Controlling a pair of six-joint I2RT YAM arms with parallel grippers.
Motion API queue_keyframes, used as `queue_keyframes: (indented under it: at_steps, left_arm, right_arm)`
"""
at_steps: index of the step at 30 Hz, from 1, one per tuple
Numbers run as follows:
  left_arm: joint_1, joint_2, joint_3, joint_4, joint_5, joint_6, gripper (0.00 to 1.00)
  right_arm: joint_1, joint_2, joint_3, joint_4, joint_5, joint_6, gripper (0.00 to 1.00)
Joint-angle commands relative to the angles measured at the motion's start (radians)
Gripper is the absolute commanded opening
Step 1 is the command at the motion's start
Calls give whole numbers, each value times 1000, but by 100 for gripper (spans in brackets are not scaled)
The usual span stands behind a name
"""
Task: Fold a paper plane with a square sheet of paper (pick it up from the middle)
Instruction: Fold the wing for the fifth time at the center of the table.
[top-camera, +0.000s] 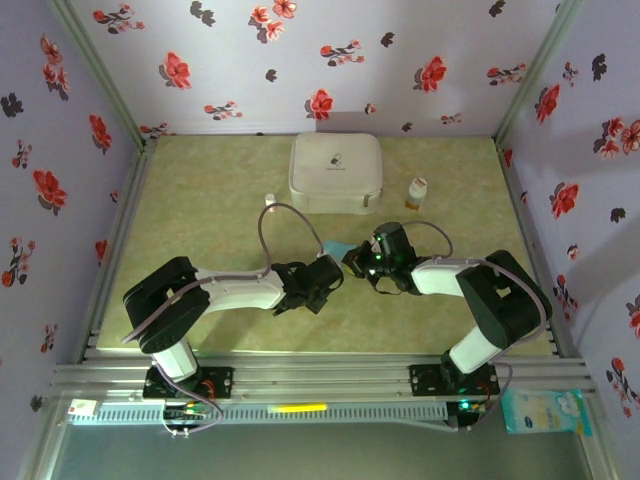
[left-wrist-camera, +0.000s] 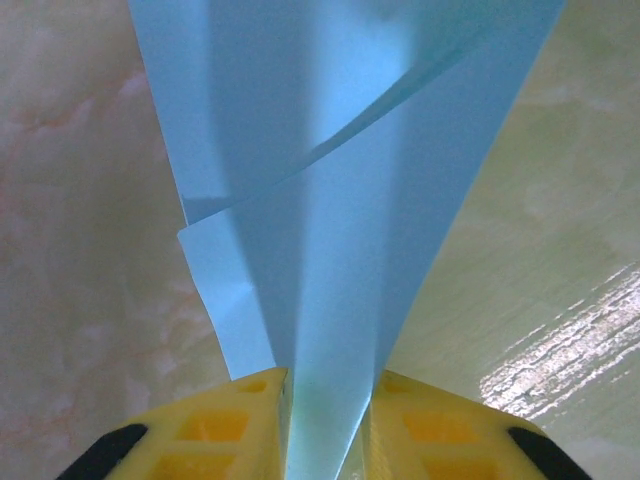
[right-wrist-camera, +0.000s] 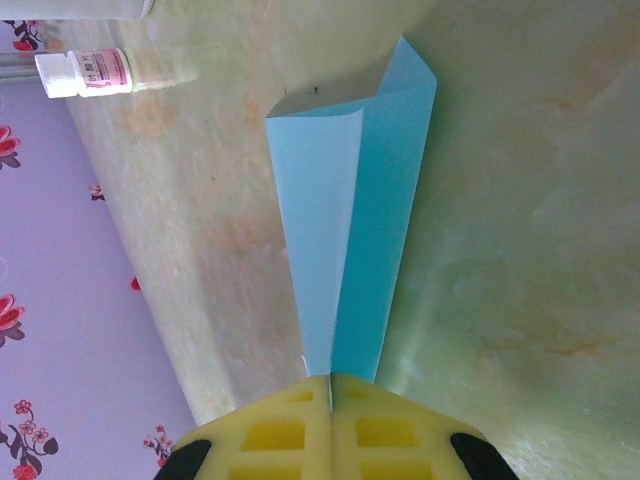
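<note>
White-shelled arms (top-camera: 240, 290) with black joints carry looping grey cables (top-camera: 285, 215); the gripper fingers (left-wrist-camera: 225, 425) are yellow, grid-ribbed and black-edged.

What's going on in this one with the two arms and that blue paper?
Two robot arms are partway through folding a paper plane. The left pincer is part open around the light blue paper, and the right pincer pinches it at the middle of the table. The paper already carries several folds and narrows toward each pincer. The white case and small bottle stand apart at the back.
</note>
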Motion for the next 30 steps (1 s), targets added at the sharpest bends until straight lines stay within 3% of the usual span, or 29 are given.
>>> queue_keyframes:
  at_steps: [1, 5, 8, 10, 18, 30]
  left_arm:
    - [-10, 9, 13, -26, -33, 23, 21]
    - [-10, 5, 15, -23, -30, 23, 14]
    - [-11, 11, 15, -14, -17, 33, 11]
    - [-11, 18, 17, -17, -17, 32, 7]
    - [-10, 30, 7, 0, 24, 18, 7]
    - [-7, 69, 40, -3, 108, -3, 10]
  right_arm:
    - [6, -21, 25, -21, -6, -18, 1]
    - [6, -26, 20, -26, -1, -19, 7]
    - [6, -40, 24, -68, 12, -30, 18]
    - [6, -66, 38, -143, 35, -60, 25]
    - [-5, -244, 117, -575, 246, -245, 37]
    - [-14, -277, 34, -517, 245, -195, 39]
